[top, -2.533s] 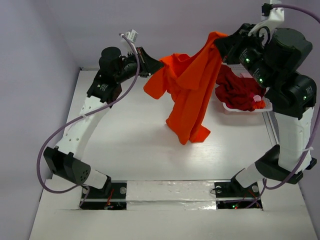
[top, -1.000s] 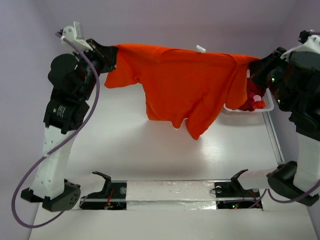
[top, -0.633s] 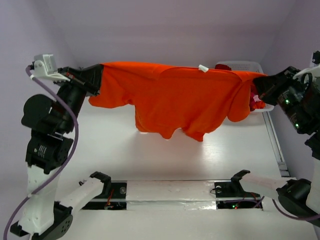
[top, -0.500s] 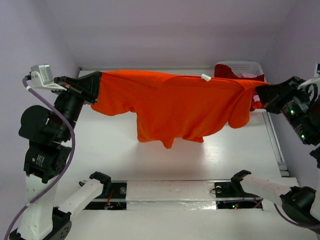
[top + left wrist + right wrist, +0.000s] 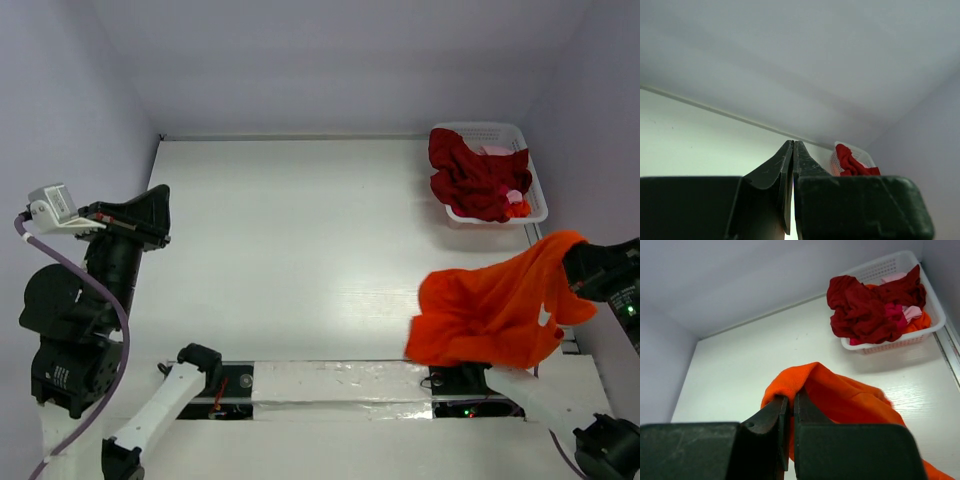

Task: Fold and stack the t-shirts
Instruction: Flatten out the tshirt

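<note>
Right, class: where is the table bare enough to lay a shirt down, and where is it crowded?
The whole middle of the table is bare, between the left arm and the basket. Crowded: the far right corner with the basket, and the near right, where the orange shirt hangs from the right end effector.

Left pincer (image 5: 793,145) pressed shut, the two dark fingers (image 5: 771,170) meeting tip to tip with nothing between them. Black pincer body fills the bottom edge. White bench (image 5: 690,140) behind on the left, meeting the pale wall (image 5: 815,60) along a thin seam. Just right of the fingertips, far back in the corner: white lattice basket (image 5: 834,161), partly hidden by the body, with crumpled dark red t-shirt (image 5: 852,164) inside.
</note>
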Controlling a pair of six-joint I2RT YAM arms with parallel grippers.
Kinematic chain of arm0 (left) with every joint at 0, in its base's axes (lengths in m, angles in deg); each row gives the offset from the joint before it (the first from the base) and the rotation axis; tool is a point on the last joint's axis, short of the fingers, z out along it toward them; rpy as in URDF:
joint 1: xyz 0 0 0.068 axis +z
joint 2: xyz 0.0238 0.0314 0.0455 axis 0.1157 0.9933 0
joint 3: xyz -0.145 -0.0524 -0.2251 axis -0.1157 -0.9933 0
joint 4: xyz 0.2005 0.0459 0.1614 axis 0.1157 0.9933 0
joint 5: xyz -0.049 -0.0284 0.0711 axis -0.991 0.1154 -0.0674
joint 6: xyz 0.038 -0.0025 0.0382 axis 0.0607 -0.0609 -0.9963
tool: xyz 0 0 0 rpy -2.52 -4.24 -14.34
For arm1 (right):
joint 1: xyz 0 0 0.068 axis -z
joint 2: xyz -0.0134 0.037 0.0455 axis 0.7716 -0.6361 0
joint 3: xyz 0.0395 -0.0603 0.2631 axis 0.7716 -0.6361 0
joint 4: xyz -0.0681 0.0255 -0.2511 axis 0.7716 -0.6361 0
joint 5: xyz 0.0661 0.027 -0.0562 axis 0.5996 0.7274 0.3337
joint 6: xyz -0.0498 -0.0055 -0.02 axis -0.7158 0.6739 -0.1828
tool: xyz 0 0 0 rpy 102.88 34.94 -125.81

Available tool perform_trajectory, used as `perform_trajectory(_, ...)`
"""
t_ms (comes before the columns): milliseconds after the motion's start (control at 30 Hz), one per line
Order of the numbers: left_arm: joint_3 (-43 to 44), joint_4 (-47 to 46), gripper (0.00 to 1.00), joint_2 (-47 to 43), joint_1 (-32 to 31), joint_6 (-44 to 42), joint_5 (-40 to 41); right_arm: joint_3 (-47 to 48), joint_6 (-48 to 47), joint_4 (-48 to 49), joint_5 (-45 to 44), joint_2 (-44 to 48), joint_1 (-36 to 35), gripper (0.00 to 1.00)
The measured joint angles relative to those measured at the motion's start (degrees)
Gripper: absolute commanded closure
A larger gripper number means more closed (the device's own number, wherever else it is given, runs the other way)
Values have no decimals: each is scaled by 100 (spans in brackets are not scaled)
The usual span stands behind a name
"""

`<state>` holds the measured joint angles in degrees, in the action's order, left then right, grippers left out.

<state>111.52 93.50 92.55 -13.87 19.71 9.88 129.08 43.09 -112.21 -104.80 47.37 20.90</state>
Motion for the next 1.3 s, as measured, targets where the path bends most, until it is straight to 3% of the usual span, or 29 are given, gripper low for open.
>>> perform_trajectory(333,1016,85,99,1397,0,151,-374,1528,-201,2,227,-2208,2,100)
perform_trajectory(367,1143,63,94,1578,0,162,-463,1746,-223,66,254,-2485,2,100)
perform_trajectory(400,1228,11,79,1753,0,162,-566,1864,-247,160,278,-2710,2,100)
perform_trajectory(467,1198,-155,69,1919,2,210,-807,1996,-289,247,343,-3093,2,100)
perform_trajectory(567,693,-590,55,1888,2,345,-1121,2192,-326,267,442,-3613,2,100)
perform_trajectory(600,103,-896,47,1764,0,492,-1412,2223,-334,267,470,-3751,2,100)
perform_trajectory(733,-1432,-1799,38,1392,2,964,-2190,2317,-358,245,540,-3991,2,100)
perform_trajectory(867,-2444,-2900,39,1342,2,1309,-3060,2758,-358,236,533,-4002,2,100)
perform_trajectory(1000,-2736,-3864,40,1622,-4,1384,-3764,3259,-356,249,531,-3908,2,100)
perform_trajectory(1133,-2889,-4739,39,2024,-170,1362,-4155,3088,-358,251,498,-3569,2,100)
perform_trajectory(1200,-3049,-5191,31,2240,-295,1384,-4317,2951,-358,245,498,-3432,2,100)
perform_trajectory(1300,-3412,-6070,35,2684,-470,1606,-4599,2837,-361,243,498,-3329,2,100)
